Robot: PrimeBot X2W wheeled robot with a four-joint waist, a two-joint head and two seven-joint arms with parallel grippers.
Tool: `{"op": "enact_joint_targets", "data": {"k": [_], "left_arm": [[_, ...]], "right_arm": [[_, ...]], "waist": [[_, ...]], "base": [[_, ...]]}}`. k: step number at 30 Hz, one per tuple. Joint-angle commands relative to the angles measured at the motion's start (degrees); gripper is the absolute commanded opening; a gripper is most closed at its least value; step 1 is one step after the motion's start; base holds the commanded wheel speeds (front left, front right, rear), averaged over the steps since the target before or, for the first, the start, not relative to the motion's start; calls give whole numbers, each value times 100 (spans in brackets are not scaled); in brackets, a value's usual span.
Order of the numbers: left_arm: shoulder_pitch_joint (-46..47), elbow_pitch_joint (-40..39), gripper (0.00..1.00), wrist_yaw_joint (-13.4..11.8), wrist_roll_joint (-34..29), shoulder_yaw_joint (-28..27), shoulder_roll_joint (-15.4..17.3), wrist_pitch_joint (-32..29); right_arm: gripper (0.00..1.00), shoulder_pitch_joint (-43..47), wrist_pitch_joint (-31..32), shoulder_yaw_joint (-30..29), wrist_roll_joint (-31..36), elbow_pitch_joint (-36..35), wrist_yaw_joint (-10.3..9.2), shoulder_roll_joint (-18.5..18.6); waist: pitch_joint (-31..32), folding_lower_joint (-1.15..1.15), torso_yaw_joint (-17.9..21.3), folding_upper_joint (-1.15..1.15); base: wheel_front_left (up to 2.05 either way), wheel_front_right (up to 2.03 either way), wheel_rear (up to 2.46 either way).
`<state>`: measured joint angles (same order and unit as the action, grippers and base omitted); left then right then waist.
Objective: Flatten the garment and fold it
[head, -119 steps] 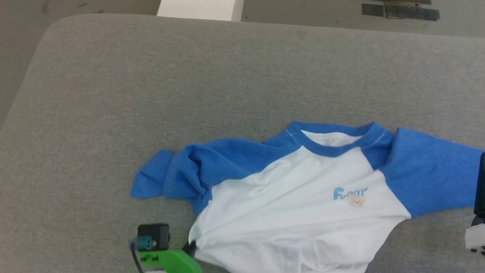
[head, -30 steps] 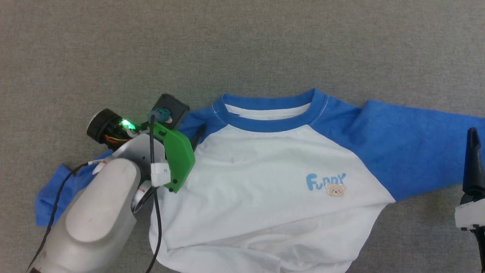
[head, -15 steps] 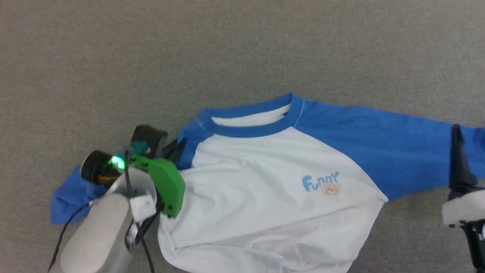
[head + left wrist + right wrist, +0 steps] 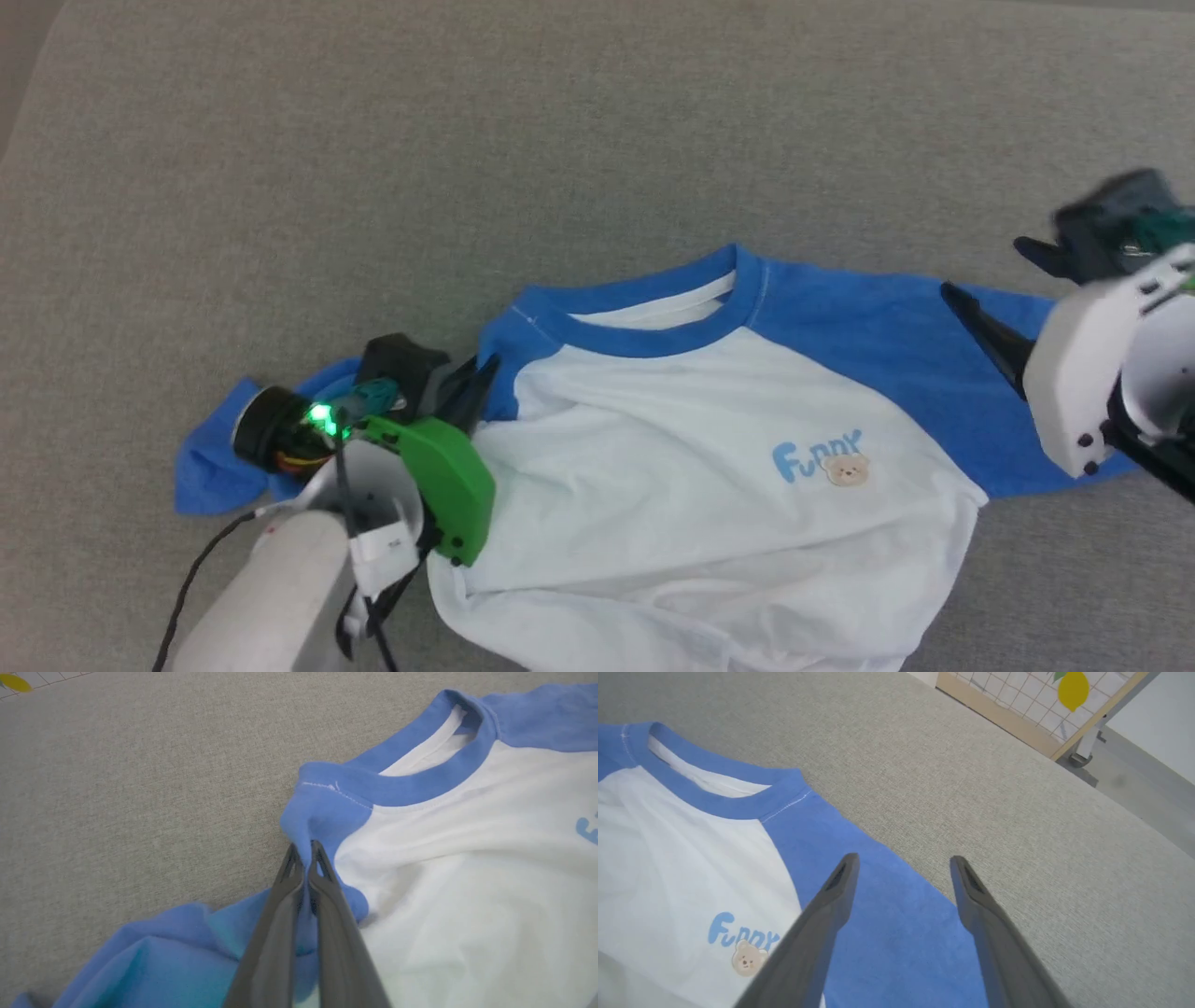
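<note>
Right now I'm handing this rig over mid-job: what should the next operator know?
The left gripper is shut on the garment at its blue shoulder, beside the collar.
The right gripper is open over the right-side sleeve, gripping nothing.
The shirt lies front up on the grey surface, white body mostly spread.
To do: the left-side sleeve is bunched and the hem rumpled. Flatten both, then fold; no fold made yet.

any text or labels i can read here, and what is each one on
"Funny": light blue letters on the white chest of the jersey shirt, with a small bear patch overlapping the word's lower edge.
White tag on the left arm's cable: marks too small to read.
</note>
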<state>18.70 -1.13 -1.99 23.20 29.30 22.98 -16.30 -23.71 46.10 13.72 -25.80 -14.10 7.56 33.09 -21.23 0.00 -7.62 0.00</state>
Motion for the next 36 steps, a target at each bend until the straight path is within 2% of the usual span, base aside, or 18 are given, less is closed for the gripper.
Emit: {"op": "enact_joint_targets", "data": {"k": [1, 4, 5, 13, 14, 15, 16, 19, 25, 31, 36], "left_arm": [[182, 2, 0, 53, -39, 52, -61, -6], [384, 63, 0, 126, -78, 167, -197, 27], [633, 194, 0, 221, -116, 305, -380, 108], [938, 516, 0, 355, -98, 426, -606, 303], [964, 561, 0, 361, -95, 429, -618, 325], [981, 596, 0, 366, -89, 429, -627, 342], [999, 636, 0, 372, -80, 428, -633, 361], [1036, 727, 0, 361, -52, 371, -615, 445], [1079, 767, 0, 201, 10, 114, -580, 753], [1206, 663, 0, -5, -27, -150, -516, 1074], [1466, 477, 0, -182, -200, -329, -388, 1232]], "right_arm": [[100, -311, 192, 297, -163, 33, -8, 228], [100, -780, 517, 872, -493, 163, -8, 668], [100, -1302, 654, 1472, -719, 406, -8, 1082], [100, -1732, 592, 2278, -1079, 1081, -8, 1559], [98, -1734, 617, 2376, -1189, 1160, -8, 1598], [44, -1721, 644, 2448, -1288, 1220, -8, 1624], [0, -1718, 660, 2535, -1403, 1260, -8, 1657], [0, -1746, 516, 2587, -1631, 1357, -8, 1686], [0, -1811, -569, 2152, -1612, 1603, -8, 1425], [0, -1801, -1920, 1445, -1164, 1790, -8, 979], [0, -1838, -2721, 795, -649, 1810, -8, 551]], "waist": [[-213, 0, -195, 0], [-382, 0, -353, 0], [-601, 0, -567, 0], [-894, 0, -849, 0], [-910, 0, -859, 0], [-917, 0, -863, 0], [-920, 0, -862, 0], [-870, 0, -798, 0], [-564, 0, -509, 0], [-32, 0, -118, 0], [385, 0, 182, 0]], "base": [[0, 0, 0], [0, 0, 0], [0, 0, 0], [0, 0, 0], [0, 0, 0], [0, 0, 0], [0, 0, 0], [0, 0, 0], [0, 0, 0], [0, 0, 0], [0, 0, 0]]}}
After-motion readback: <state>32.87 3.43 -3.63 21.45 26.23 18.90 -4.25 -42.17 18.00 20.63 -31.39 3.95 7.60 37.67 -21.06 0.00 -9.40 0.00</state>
